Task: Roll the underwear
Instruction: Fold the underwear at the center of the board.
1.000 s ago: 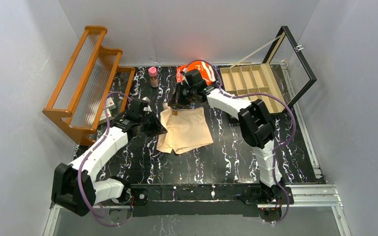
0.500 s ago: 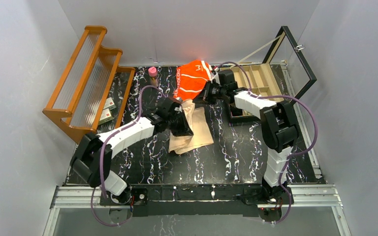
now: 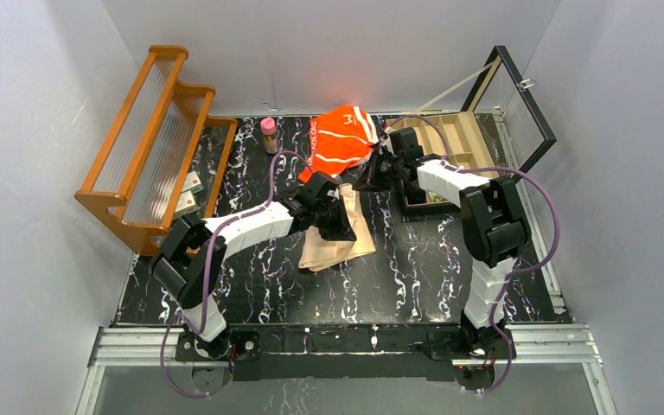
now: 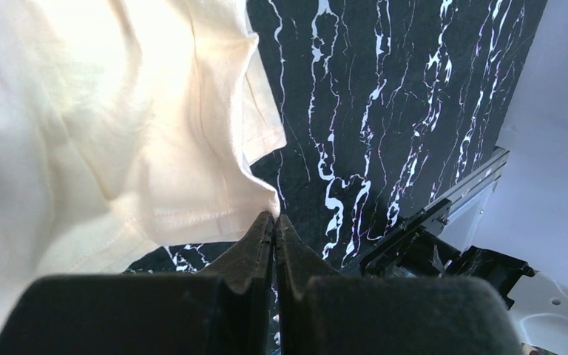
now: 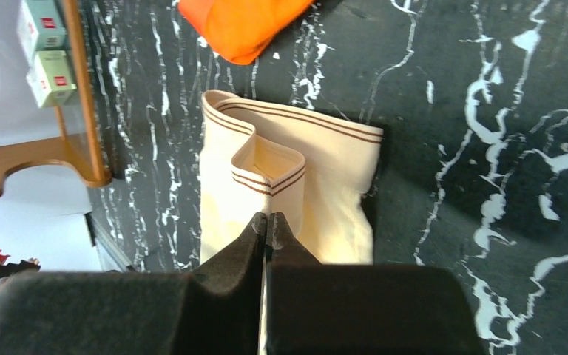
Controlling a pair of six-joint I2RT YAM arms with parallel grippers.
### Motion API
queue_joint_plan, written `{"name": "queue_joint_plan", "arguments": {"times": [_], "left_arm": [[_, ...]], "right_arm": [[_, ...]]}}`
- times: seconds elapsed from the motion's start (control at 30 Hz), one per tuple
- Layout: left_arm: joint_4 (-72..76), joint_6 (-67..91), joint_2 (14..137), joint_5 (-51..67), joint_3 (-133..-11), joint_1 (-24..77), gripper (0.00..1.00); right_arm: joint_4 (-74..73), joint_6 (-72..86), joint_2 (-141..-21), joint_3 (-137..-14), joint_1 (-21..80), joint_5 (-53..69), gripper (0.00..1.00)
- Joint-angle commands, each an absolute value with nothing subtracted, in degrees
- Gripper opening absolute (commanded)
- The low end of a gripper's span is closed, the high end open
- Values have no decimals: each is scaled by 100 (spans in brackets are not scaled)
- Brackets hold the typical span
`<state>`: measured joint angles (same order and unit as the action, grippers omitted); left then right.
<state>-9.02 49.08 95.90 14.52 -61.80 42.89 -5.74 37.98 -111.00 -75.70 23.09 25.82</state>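
Beige underwear [image 3: 337, 251] [image 4: 118, 133] [image 5: 333, 192]: is lying near the middle of the table [image 3: 415, 268] [image 4: 355, 111] [image 5: 488, 148], folded over on itself into a narrow strip. Its waistband, edged with thin brown stripes, is facing the far side and curling back in a loop.
Orange cloth [image 3: 341, 138] [image 5: 244, 26]: is lying spread out at the far edge of the table with its white stripes showing. Its near tip is sitting close to the beige piece's waistband but apart from it.
Left hand [image 3: 339, 226] [image 4: 274, 220]: is reaching in from the left across the beige underwear. Its fingers [image 4: 251, 251] are pressing together and pinching a corner of the hem. The cloth is bunching up in front of the wrist camera, with a patch of table showing beneath it.
Right hand [image 3: 365, 180] [image 5: 266, 218]: is hovering above the far end of the beige underwear, between the orange cloth and the compartment box. Its fingers [image 5: 229, 259] are pinching the edge of the waistband.
Wooden rack [image 3: 138, 138] [image 5: 81, 96]: is standing along the left side of the table, with small boxes [image 3: 192, 192] [image 5: 44, 44] sitting under it.
Pink-capped bottle [image 3: 269, 134]: is standing upright at the far edge, between the rack and the orange cloth.
Compartment box [image 3: 437, 143]: is lying open at the far right, its glass lid [image 3: 529, 93] tilting up and back.
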Motion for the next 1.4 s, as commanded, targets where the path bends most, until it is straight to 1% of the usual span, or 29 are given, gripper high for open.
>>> {"name": "queue_joint_plan", "arguments": {"times": [0.0, 0.1, 0.17, 0.2, 0.23, 0.3, 0.37, 0.43, 0.53, 0.6, 0.63, 0.67, 0.73, 0.8, 0.9, 1.0, 1.13, 1.27, 1.37], "left_arm": [[-692, 4930, 9759, 1695, -6435, 4373, 0], [-475, 4965, 9946, 1883, -6478, 4394, 0], [-380, 4945, 10093, 2109, -6555, 4407, 0], [-363, 4918, 10146, 2200, -6594, 4416, 9], [-379, 4880, 10162, 2259, -6620, 4420, 16], [-471, 4775, 10041, 2154, -6607, 4412, 26], [-609, 4685, 9785, 1988, -6546, 4397, 38], [-816, 4567, 9455, 1802, -6471, 4386, 49], [-1324, 4366, 8874, 1270, -6291, 4348, 57], [-1851, 4339, 8479, 700, -6060, 4284, 62], [-2102, 4334, 8314, 382, -5944, 4229, 66], [-2299, 4333, 8158, 142, -5824, 4171, 68], [-2614, 4348, 7874, -321, -5538, 4011, 70], [-2825, 4346, 7717, -495, -5262, 3806, 70], [-2911, 4347, 7562, -485, -4943, 3614, 71], [-2790, 4309, 7526, -335, -4692, 3579, 73], [-2575, 4315, 7690, -140, -4477, 3577, 74], [-2219, 4371, 7799, -3, -4219, 3577, 73], [-1907, 4493, 7982, 308, -4071, 3577, 70]], "right_arm": [[-1117, 3346, -11219, -8021, 2276, 2210, 10], [-1667, 3179, -11370, -8333, 2269, 2000, 18], [-1693, 3029, -11326, -8376, 2260, 1904, 26], [-1717, 2926, -11290, -8431, 2264, 1860, 34], [-1770, 2826, -11255, -8496, 2261, 1808, 41], [-1972, 2639, -11212, -8678, 2260, 1698, 47], [-2374, 2522, -11204, -8924, 2259, 1624, 49], [-2433, 2473, -11063, -8868, 2259, 1614, 52], [-2354, 2460, -10783, -8537, 2259, 1621, 55], [-2510, 2540, -10636, -8369, 2263, 1725, 55], [-2453, 2600, -10556, -8205, 2267, 1847, 55], [-2358, 2659, -10452, -8009, 2273, 1923, 55], [-2087, 2744, -10258, -7635, 2283, 2064, 53], [-1727, 2837, -10156, -7348, 2312, 2347, 50], [-1694, 2916, -10333, -7492, 2455, 2493, 44], [-1692, 2954, -10674, -7819, 2637, 2481, 42], [-1813, 2996, -11175, -8313, 2680, 2189, 37], [-1899, 2926, -11638, -8726, 2681, 1702, 36], [-2078, 2820, -12109, -9078, 2653, 1416, 34]]}}
